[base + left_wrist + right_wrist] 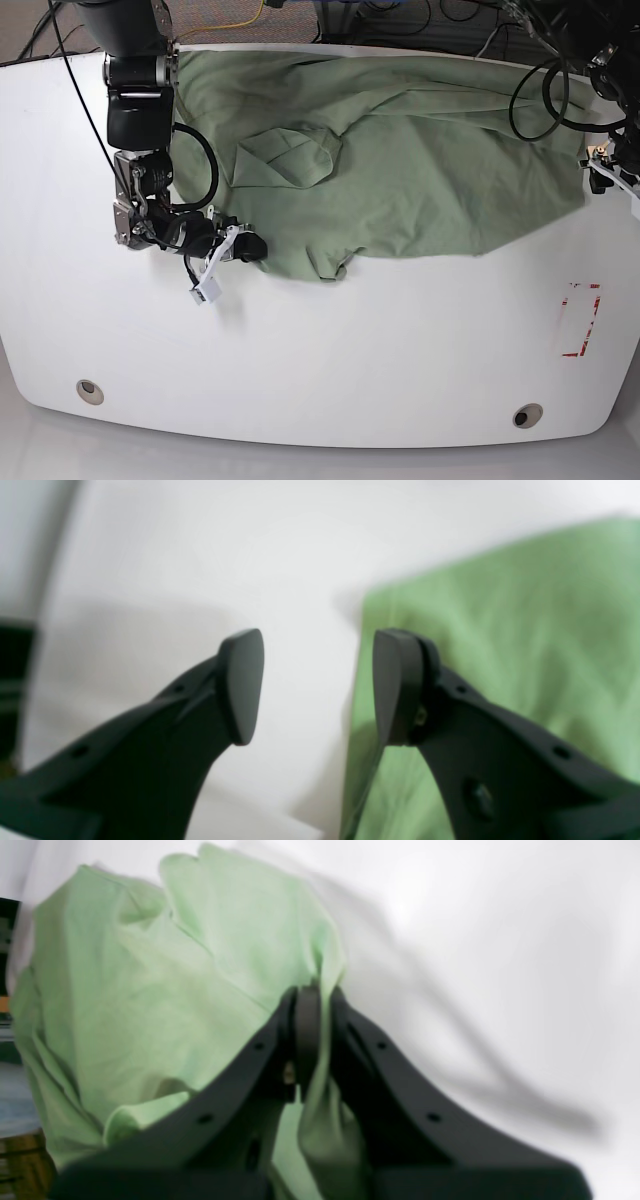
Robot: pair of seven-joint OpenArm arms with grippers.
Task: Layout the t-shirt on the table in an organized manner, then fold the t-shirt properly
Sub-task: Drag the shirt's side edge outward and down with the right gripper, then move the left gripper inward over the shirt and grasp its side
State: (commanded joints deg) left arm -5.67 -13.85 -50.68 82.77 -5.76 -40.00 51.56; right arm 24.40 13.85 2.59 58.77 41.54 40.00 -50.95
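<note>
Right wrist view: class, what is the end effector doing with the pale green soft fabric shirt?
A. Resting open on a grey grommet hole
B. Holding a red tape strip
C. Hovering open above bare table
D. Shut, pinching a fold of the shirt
D: in the right wrist view the right end effector has its jaws closed together, with a fold of the pale green soft fabric shirt caught between them and hanging below.

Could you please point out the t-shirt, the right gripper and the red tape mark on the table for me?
t-shirt [420,180]: base view, on the flat middle of the fabric.
right gripper [314,1005]: right wrist view, at the tips, jaws shut on a fabric edge.
red tape mark [582,320]: base view, inside its outline.
</note>
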